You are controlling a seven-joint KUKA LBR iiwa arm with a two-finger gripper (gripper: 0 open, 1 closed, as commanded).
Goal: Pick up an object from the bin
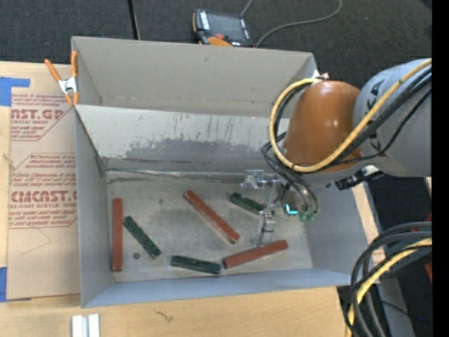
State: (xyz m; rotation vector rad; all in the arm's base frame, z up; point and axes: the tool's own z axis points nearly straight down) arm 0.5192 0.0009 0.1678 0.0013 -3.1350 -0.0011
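The stick nearest my jaws is a long, flat, red-brown bar [255, 253]. It lies on the floor of the grey bin [189, 83] at the front right, tilted so that its right end sits a little farther from the front wall than its left end. My jaws hang just above that right end; I cannot tell how far open they are, and I see nothing between them.

I count six sticks, three red-brown and three dark green. From the left there is a red-brown one [117, 234] lying along the left wall. Just beside it is a slanted green one [142, 236]. Next comes a green one [196, 264] near the front wall, its right end close to the left end of my bar. A red-brown one [210, 216] lies slantwise in the middle. A short green one [245, 203] lies just left of my wrist.

My arm [393, 118] comes in from the right over the bin's right wall. Its rounded orange cover [323, 121], looped with yellow cable, sits above the wrist, which points down at the floor.
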